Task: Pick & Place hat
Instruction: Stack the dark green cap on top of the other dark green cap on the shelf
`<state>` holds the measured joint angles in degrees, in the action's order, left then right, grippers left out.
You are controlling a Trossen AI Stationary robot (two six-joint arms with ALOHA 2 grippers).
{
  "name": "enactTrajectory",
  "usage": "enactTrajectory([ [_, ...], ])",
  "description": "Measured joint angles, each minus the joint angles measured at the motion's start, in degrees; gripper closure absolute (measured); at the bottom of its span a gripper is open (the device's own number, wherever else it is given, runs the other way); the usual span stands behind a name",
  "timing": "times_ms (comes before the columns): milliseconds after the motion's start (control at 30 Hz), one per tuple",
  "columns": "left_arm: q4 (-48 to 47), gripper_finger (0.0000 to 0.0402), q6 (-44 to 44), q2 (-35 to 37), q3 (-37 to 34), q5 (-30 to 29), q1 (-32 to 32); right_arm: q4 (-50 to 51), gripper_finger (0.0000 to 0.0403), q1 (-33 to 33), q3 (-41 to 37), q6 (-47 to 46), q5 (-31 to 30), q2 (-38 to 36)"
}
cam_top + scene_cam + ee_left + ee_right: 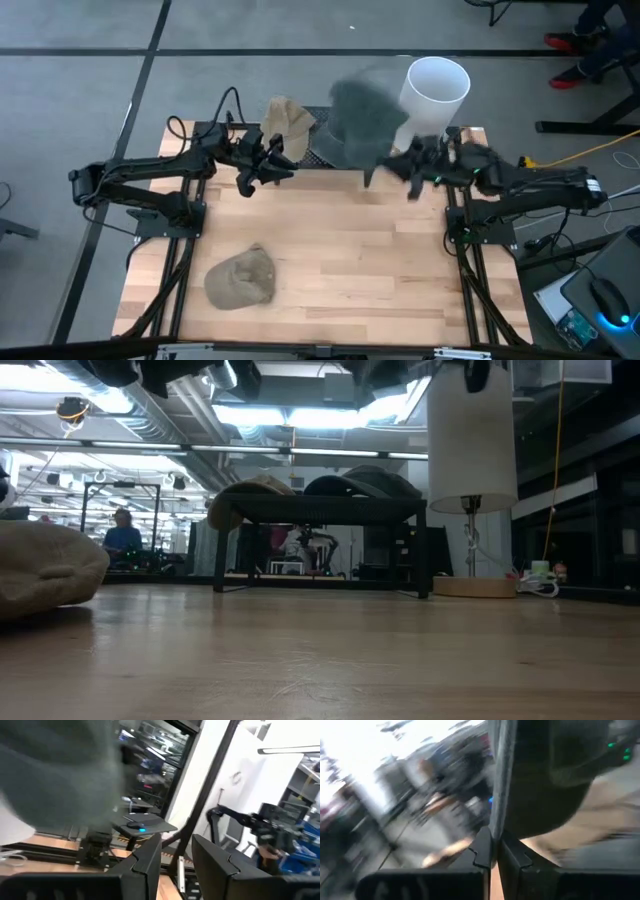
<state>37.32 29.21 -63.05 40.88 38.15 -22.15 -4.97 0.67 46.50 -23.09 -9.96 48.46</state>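
A dark grey hat (pixel 362 118) hangs blurred over the black rack (pixel 318 152) at the table's far edge, and in the low view another dark hat rests on the rack's top. My right gripper (pixel 392 168) is at the blurred hat's near-right side, shut on its rim. A tan hat (pixel 288 118) lies on the rack's left part. Another tan hat (pixel 242 277) lies crown up on the table's near left and fills the low view's left (pixel 45 565). My left gripper (pixel 176 860) is open, raised near the rack's left end (pixel 262 165), touching nothing. My right gripper pinches the grey hat's thin rim edge (pixel 496 827) between its two fingers (pixel 481 851); the edge runs straight out from between them. The hat's dark body (pixel 555 775) spreads beyond the fingers. The fingers come from the table's right, about level.
A tall white cylinder (pixel 437 88) stands on a thin stem and round base (pixel 470 586) at the far right corner, close behind my right arm. The wooden tabletop (pixel 350 260) lies bare between the arms. A person (pixel 122 535) shows far off in the room.
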Motion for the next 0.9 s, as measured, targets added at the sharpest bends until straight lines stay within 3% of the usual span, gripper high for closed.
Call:
enactTrajectory([
  [67, 0.1, 0.0300, 0.0, 0.0, 0.0, 0.1, 0.4, 2.0, 0.0389, 0.2, 0.0, -2.6, -2.2, -1.9],
  [100, 0.1, 0.0300, 0.0, 0.0, 0.0, -0.1, 0.8, 3.0, 0.0389, 0.2, 0.0, -3.9, 0.1, -2.5],
  [200, 0.2, 0.0303, -0.6, 0.0, 0.0, 0.3, 2.2, 3.4, 0.0389, -0.4, 0.0, 0.2, 15.7, -2.5],
  [267, 0.2, 0.0304, -1.6, 0.0, 0.0, 0.5, 3.4, 3.3, 0.0389, -1.8, 0.0, 8.0, 21.6, -2.1],
  [333, 0.2, 0.0304, -1.9, 0.0, 0.0, 0.5, 4.4, 1.2, 0.0389, -3.2, -0.1, 12.8, 19.1, -2.2],
  [467, 0.2, 0.0302, -1.7, 0.0, 0.0, 0.4, 5.8, -2.4, 0.0389, -3.8, 0.2, 10.4, 5.5, -2.2],
  [900, 0.5, 0.0307, -1.5, -0.1, 0.0, 0.4, 6.5, -10.3, 0.0389, -4.0, 0.0, 2.6, 7.2, 3.0],
])
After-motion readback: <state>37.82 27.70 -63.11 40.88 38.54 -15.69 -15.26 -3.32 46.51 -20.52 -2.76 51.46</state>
